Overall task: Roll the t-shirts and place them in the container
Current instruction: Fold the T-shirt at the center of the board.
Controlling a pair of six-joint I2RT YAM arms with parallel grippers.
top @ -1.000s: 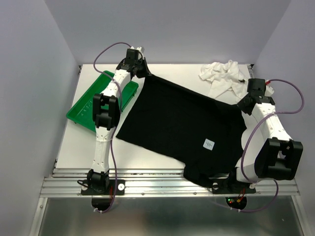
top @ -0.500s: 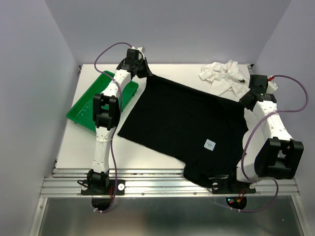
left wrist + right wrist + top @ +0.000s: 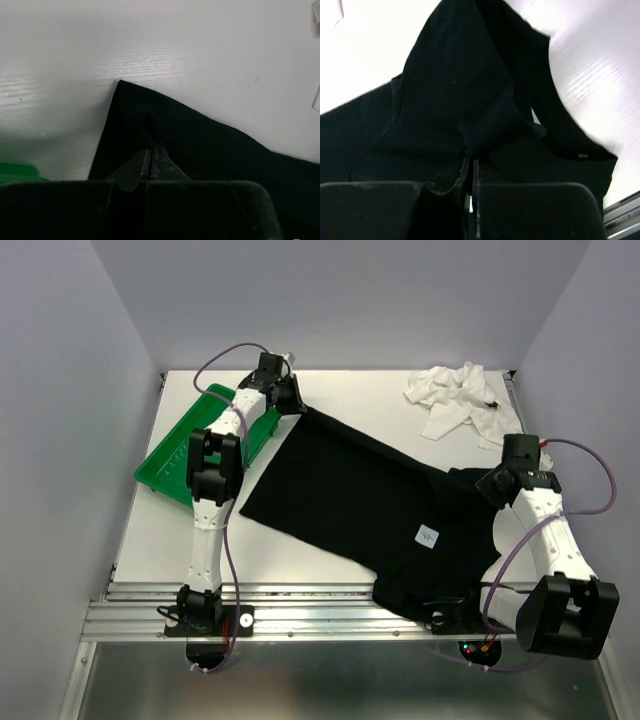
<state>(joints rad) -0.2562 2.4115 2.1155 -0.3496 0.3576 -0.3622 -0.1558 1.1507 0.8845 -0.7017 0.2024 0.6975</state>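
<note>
The left gripper [image 3: 293,398] is at the far-left corner of the black t-shirt [image 3: 360,490], just beside the far end of the green tray [image 3: 168,466]. In the left wrist view its fingers [image 3: 142,162] are pressed together with no visible gap, and their tips pinch the black cloth close behind the pointed corner, which is held up off the white table [image 3: 160,535]. The right gripper [image 3: 491,484] is at the shirt's right edge. In the right wrist view its fingers [image 3: 459,176] are closed to a thin slit on a raised, bunched fold of the same black cloth. The black t-shirt is spread diagonally across the middle of the table between the two grippers, with a small white label [image 3: 426,533] facing up and its near-right part hanging over the table's near edge. The white t-shirt [image 3: 455,397] lies crumpled at the far-right corner of the table, apart from both grippers.
</note>
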